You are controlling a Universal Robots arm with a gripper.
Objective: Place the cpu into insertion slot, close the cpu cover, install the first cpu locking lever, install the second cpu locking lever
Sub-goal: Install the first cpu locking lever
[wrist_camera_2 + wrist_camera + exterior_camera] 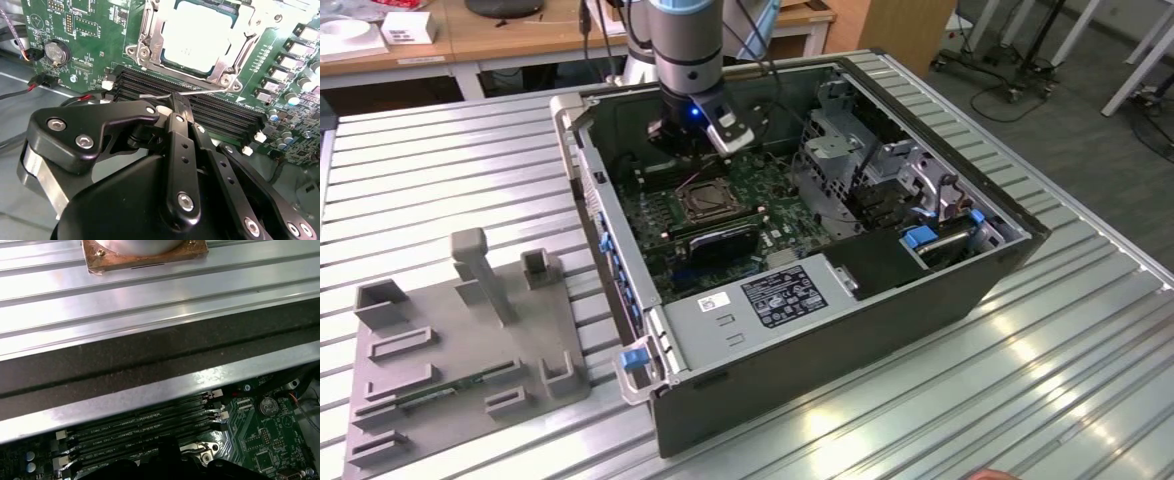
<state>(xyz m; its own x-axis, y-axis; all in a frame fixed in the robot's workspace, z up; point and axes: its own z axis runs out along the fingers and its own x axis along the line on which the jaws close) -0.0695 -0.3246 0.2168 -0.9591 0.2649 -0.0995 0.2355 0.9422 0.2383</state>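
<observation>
I take the cpu socket [707,201] on the green motherboard [767,190] as my reference for everything here. One cpu [199,35] sits in that socket with its pale top up. One cpu cover [148,30] lies flat around it, so the chip shows through the cover's window in the second wrist view.

Along the socket edge that faces the memory slots I count one thin silvery locking lever [210,90], a wire running just beside the cover frame. The single gripper [176,106] hangs just off that same edge, over the black memory slots [225,112]. There are four of these, as far as I can count in the first wrist view. The gripper's two fingers are drawn together with no gap between the tips, and the tips meet right at the lever wire. I cannot tell whether they pinch the wire or only touch it.

One round coin battery [55,52] sits on the board off one corner of the socket, well apart from it.

In the exterior view the one arm [683,50] reaches down into the open computer case [854,330], with the gripper just beside the socket. One grey fixture tray [460,340] lies outside the case on the slatted metal table [1067,380], well apart from the socket toward the exterior view's left.
</observation>
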